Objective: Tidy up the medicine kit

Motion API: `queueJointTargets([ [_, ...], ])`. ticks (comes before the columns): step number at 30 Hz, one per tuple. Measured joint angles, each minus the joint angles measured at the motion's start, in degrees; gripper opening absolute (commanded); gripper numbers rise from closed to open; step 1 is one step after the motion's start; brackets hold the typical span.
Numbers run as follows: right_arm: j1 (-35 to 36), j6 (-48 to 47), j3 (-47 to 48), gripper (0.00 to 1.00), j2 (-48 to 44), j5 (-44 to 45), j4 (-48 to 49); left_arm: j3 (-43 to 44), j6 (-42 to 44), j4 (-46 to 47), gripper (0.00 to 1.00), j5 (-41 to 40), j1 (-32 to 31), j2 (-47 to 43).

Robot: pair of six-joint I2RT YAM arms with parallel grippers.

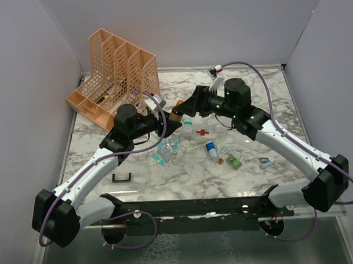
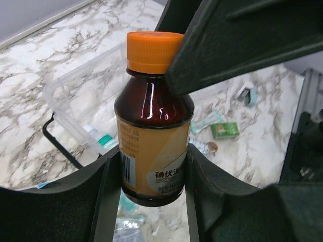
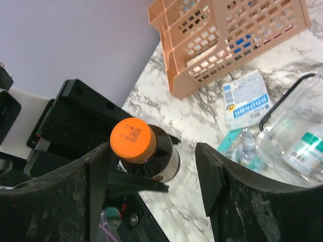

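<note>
A brown medicine bottle point(image 2: 151, 131) with an orange cap point(image 3: 132, 139) hangs above the table, and my left gripper point(image 2: 154, 171) is shut on its labelled lower body. My right gripper point(image 3: 154, 161) stands open around the cap, with a clear gap on its right side. In the top view both grippers, the left point(image 1: 169, 123) and the right point(image 1: 185, 107), meet at the bottle point(image 1: 176, 113) mid-table. The medicine kit point(image 2: 75, 96), a clear box with a black handle, lies below and behind the bottle with a small white bottle point(image 2: 103, 138) inside. Its red cross point(image 1: 204, 132) shows from above.
An orange mesh file rack point(image 1: 113, 70) stands at the back left. Loose items lie around the kit: sachets point(image 1: 164, 152), a white bottle with a blue label point(image 1: 211, 148), a small green box point(image 1: 234, 161) and a black U-shaped piece point(image 1: 122, 178).
</note>
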Motion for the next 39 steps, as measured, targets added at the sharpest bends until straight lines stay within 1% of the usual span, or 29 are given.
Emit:
queueJointTargets([
  [4,0.00,1.60,0.87,0.64,1.70,0.74,3.61,1.40,-8.02,3.34,0.30,-0.39,0.00,0.68],
  [11,0.00,3.32,1.03,0.54,2.16,0.63,6.71,2.71,-13.00,5.22,0.32,-0.39,0.00,1.18],
  [13,0.00,3.63,1.03,0.55,2.16,0.44,6.95,2.73,-13.75,5.42,0.32,-0.37,-0.02,1.46],
  [17,0.00,3.76,1.03,0.60,2.49,-0.81,6.99,2.86,-14.84,5.75,0.34,-0.37,-0.02,1.97],
  [19,0.00,3.65,1.03,0.60,2.91,-1.81,7.02,3.02,-15.23,5.75,0.35,-0.37,0.00,2.21],
  [22,0.00,3.56,1.03,0.54,3.72,-3.37,7.02,3.48,-15.50,5.73,0.35,-0.35,-0.02,2.56],
  [25,0.00,3.56,1.03,0.42,4.15,-3.93,7.08,3.69,-15.72,5.66,0.39,-0.35,0.00,2.67],
  [27,0.00,3.41,1.03,0.35,4.17,-3.96,7.08,3.69,-15.89,5.68,0.47,-0.35,0.00,2.86],
  [29,0.00,3.45,1.03,0.32,4.24,-3.93,6.95,3.69,-15.89,5.62,0.57,-0.35,0.04,2.97],
  [30,0.00,3.50,1.05,0.31,4.31,-3.80,6.93,3.69,-15.80,5.55,0.65,-0.37,0.04,2.97],
  [31,0.00,3.56,1.07,0.30,4.35,-3.67,6.82,3.69,-15.65,5.53,0.85,-0.37,0.04,2.97],
  [32,0.00,3.58,1.18,0.29,4.42,-3.28,6.47,3.69,-15.39,5.62,0.98,-0.39,0.04,2.97],
  [33,0.00,3.58,1.31,0.28,4.52,-2.75,5.84,3.69,-14.73,5.75,0.99,-0.57,0.02,2.95],
  [39,-1.90,3.52,4.72,0.26,6.91,0.26,-1.16,3.72,-12.76,5.01,0.99,-4.35,0.00,2.19],
])
